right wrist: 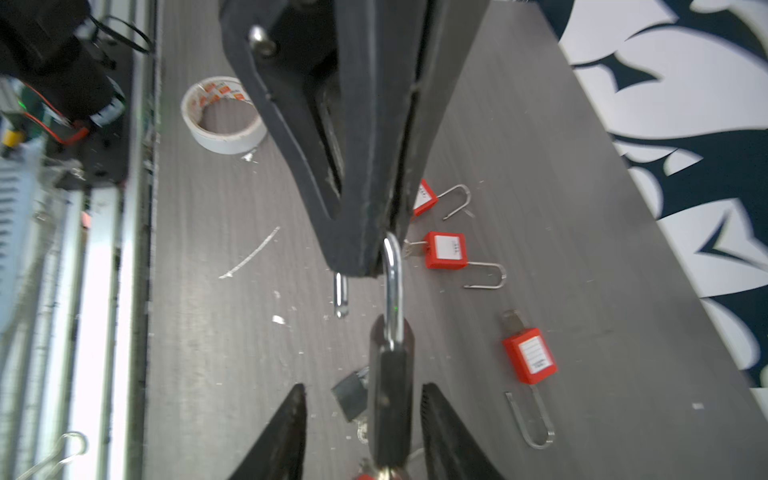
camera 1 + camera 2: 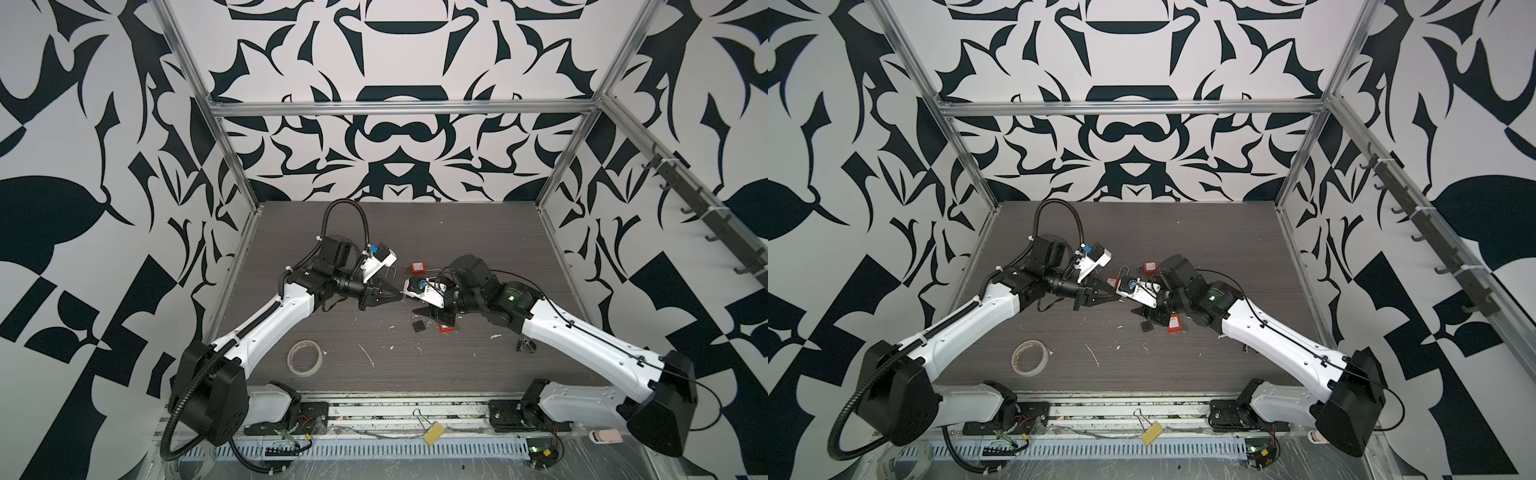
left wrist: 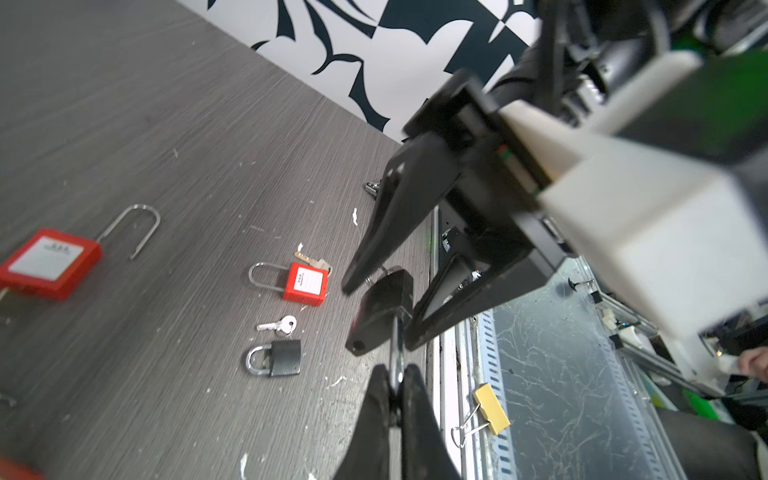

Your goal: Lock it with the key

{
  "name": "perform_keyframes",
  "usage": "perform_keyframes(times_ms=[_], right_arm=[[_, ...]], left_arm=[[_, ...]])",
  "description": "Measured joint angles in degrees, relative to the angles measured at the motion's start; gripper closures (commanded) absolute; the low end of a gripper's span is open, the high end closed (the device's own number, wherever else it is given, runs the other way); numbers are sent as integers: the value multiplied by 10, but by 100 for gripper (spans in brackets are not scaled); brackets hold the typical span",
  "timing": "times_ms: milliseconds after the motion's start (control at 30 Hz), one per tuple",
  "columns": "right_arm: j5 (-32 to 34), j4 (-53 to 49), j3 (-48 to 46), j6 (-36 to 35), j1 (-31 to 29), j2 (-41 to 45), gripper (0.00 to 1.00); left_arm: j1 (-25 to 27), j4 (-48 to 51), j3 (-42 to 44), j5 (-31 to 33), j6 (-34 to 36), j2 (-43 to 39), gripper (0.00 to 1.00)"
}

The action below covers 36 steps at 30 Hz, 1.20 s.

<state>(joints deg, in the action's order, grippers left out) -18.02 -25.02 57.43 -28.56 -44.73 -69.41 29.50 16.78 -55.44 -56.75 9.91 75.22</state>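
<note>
My left gripper (image 3: 395, 374) is shut on the steel shackle (image 3: 397, 353) of a black padlock (image 3: 380, 311) and holds it above the table. The shackle (image 1: 392, 282) stands open, its free end clear of the body. My right gripper (image 1: 363, 388) is open, with one jaw on each side of the padlock body (image 1: 390, 395) and a gap on both sides. The padlock's keyhole looks empty. On the table a small silver key (image 3: 280, 325) lies loose beside a small shut black padlock (image 3: 278, 357). In both top views the two grippers (image 2: 401, 294) (image 2: 1136, 311) meet mid-table.
Red padlocks lie on the table (image 3: 305, 284) (image 3: 50, 264) (image 1: 530, 355), some with open shackles. A tape roll (image 2: 305, 357) sits front left. A yellow binder clip (image 3: 492, 409) lies on the front rail. Patterned walls and metal frame posts close in the sides.
</note>
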Motion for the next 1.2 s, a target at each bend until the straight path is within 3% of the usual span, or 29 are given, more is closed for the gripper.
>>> perform_keyframes(times_ms=[167, 433, 467, 533, 600, 833, 1033, 1200], right_arm=[[-13, -11, 10, 3, 0, -10, 73], [-47, -18, 17, 15, 0, 0, 76], [-52, -22, 19, 17, 0, 2, 74], [-60, -35, 26, 23, 0, 3, 59], [-63, -47, 33, 26, 0, 3, 51], [-41, -61, 36, 25, 0, 16, 47], [-18, -74, 38, 25, 0, 27, 56], [-13, -78, 45, 23, 0, 25, 70]], left_arm=[[7, -3, 1, 0, 28, -7, 100], [13, -3, 7, 4, 61, -30, 100], [14, -3, 7, 4, 66, -33, 100], [18, -3, 7, 4, 75, -37, 100], [20, -3, 7, 7, 82, -38, 100], [23, -3, 7, 18, 94, -39, 100], [27, -6, 13, 27, 99, -47, 100], [33, -7, 17, 30, 106, -50, 100]])
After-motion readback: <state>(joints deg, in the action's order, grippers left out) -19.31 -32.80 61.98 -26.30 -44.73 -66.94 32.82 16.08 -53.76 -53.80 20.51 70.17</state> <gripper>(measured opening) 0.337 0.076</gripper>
